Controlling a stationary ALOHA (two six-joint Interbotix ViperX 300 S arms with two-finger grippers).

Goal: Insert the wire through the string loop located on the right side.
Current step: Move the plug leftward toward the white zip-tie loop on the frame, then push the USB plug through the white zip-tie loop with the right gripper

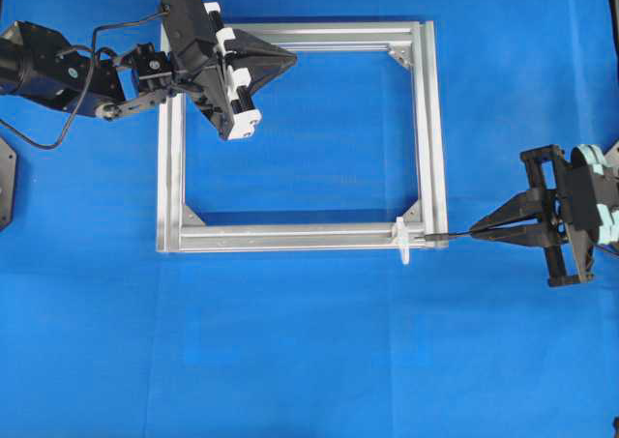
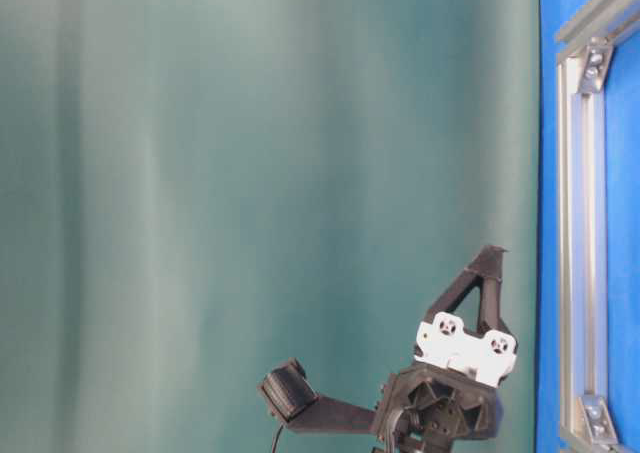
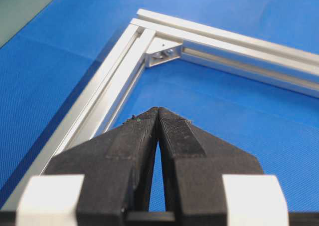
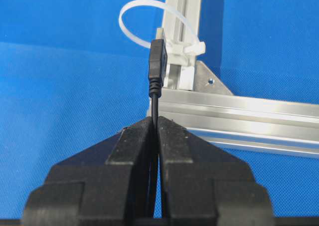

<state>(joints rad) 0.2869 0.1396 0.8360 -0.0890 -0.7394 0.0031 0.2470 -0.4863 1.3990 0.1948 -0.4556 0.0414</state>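
1. Your right gripper (image 4: 155, 120): fingers clamped on the wire (image 4: 157, 66), plug tip just short of the string loop (image 4: 149, 16).
2. Your left gripper (image 3: 158, 110): fingers pressed together, empty, over the frame (image 1: 426, 119).
3. Blue table (image 1: 309, 361); green backdrop (image 2: 250, 173).

Bright, even light from above gives you soft, short shadows beneath the aluminium frame (image 1: 426, 129) at its 3 o'clock rail. Your wrist views blur the near fingers (image 4: 134, 151); the table-level view's green backdrop (image 2: 250, 173) looks hazy and featureless.
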